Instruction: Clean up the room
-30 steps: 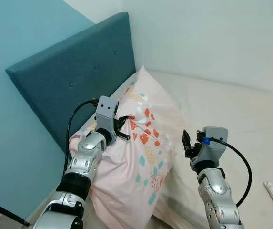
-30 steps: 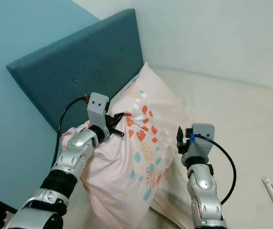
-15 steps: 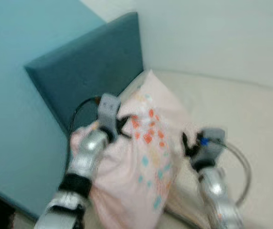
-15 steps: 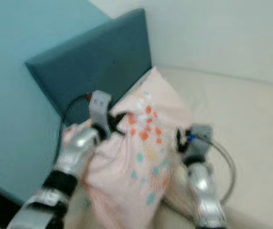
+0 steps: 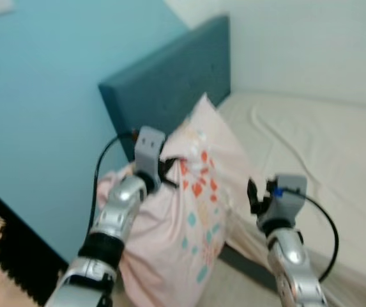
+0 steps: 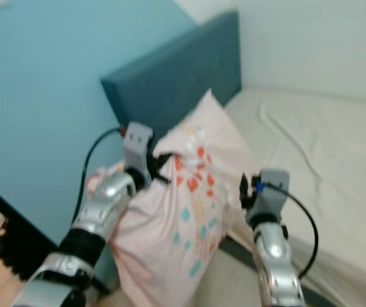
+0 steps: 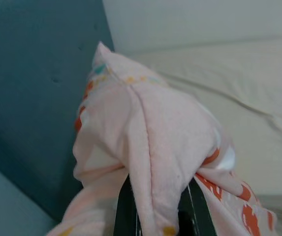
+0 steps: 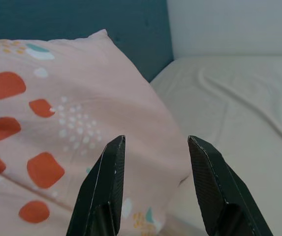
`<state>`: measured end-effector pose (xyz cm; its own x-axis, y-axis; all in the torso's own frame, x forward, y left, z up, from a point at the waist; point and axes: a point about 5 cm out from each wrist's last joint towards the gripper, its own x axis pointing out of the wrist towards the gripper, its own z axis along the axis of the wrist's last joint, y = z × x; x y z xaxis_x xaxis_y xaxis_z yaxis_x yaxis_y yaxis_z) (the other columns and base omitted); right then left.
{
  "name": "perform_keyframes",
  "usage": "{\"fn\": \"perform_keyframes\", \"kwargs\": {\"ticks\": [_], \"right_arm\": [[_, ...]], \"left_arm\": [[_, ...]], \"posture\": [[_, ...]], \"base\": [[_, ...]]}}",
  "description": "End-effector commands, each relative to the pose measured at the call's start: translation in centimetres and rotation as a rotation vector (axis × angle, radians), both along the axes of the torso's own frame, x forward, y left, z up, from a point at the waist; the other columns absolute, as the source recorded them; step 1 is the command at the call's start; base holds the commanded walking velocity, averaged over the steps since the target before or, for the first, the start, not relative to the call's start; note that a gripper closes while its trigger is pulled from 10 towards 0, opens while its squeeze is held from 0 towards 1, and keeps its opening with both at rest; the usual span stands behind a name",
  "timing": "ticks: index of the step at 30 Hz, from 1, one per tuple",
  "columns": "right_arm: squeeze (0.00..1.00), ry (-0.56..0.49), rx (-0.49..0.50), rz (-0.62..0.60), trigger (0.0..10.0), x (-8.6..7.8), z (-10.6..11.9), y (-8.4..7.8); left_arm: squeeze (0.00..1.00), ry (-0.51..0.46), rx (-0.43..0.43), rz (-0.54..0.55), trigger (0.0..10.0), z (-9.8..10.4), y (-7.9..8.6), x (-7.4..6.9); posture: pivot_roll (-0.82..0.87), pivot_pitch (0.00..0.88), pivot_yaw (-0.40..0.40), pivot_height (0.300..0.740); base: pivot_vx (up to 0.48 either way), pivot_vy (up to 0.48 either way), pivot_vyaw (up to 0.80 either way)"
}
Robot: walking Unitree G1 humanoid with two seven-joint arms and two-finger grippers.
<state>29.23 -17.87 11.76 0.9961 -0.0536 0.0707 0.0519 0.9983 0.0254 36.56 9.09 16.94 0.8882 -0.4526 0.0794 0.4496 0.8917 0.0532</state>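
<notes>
A blue wall [image 5: 36, 96] fills the far left, with a dark teal headboard [image 5: 170, 83] standing against it. The left gripper [image 5: 167, 171] is raised in front of the headboard, its 2 black fingers [image 7: 126, 211] clenched on a bunched fold of the pillow [image 5: 189, 217]. The cloth is pinched between the fingers and spills over both of them, as the left wrist view shows.

The pillow is pale pink with orange and teal patches. It hangs from that pinch, its top corner pointing up beyond the fingertips toward the headboard and its bulk sagging below them over the near edge of the bed [image 5: 323, 141].

The right gripper [image 5: 254, 195] is held low, just beside the pillow's right flank. Its 2 fingers [image 8: 106, 187] are spread apart and grasp nothing; the pillow lies ahead of the one finger and the cream sheet of the bed ahead of the other.
</notes>
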Motion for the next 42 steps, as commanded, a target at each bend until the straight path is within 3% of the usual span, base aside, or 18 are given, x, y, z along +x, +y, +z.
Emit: {"fn": "perform_keyframes", "kwargs": {"ticks": [1, 9, 26, 35, 39, 41, 42], "right_arm": [[0.00, 0.001, 0.021, 0.017, 10.0, 0.0, -0.2, 0.8], [0.00, 0.002, 0.026, 0.023, 10.0, 0.1, -0.3, 1.1], [0.00, -0.005, 0.034, 0.014, 10.0, 0.3, -0.3, 0.9], [0.00, -0.029, 0.016, 0.001, 10.0, 0.5, 0.2, 0.6], [0.00, -0.080, -0.006, -0.016, 10.0, 0.9, 1.7, -0.2], [0.00, -0.086, -0.006, -0.017, 10.0, 1.0, 1.8, -0.4], [0.00, -0.086, -0.006, -0.017, 10.0, 1.0, 1.8, -0.4]], "left_arm": [[0.00, -0.073, -0.026, 0.026, 10.0, 1.7, 0.9, 0.2], [0.00, -0.074, -0.014, 0.001, 10.0, 1.7, 0.8, 0.1], [0.00, -0.091, -0.005, -0.024, 10.0, 2.1, 0.2, 0.1], [0.00, -0.079, -0.027, -0.007, 10.0, 2.1, 0.1, 0.3], [0.00, -0.137, -0.174, -0.012, 10.0, 4.2, 0.3, 0.3], [0.00, -0.199, -0.271, -0.076, 10.0, 6.2, -0.1, -0.1], [0.00, -0.199, -0.271, -0.076, 10.0, 6.2, -0.1, -0.1]], "posture": [[-0.01, 0.011, 0.147, 0.738], [-0.01, 0.006, 0.150, 0.738], [-0.01, 0.000, 0.159, 0.738], [-0.02, 0.000, 0.155, 0.738], [-0.02, 0.000, 0.146, 0.738], [-0.02, 0.000, 0.141, 0.738], [-0.02, 0.000, 0.141, 0.738]], "base": [[0.000, 0.480, 0.00], [0.000, 0.240, 0.00], [0.000, -0.480, 0.00], [0.000, 0.000, 0.00], [0.000, 0.000, 0.00], [0.000, 0.000, 0.00], [0.000, 0.000, 0.00]]}}
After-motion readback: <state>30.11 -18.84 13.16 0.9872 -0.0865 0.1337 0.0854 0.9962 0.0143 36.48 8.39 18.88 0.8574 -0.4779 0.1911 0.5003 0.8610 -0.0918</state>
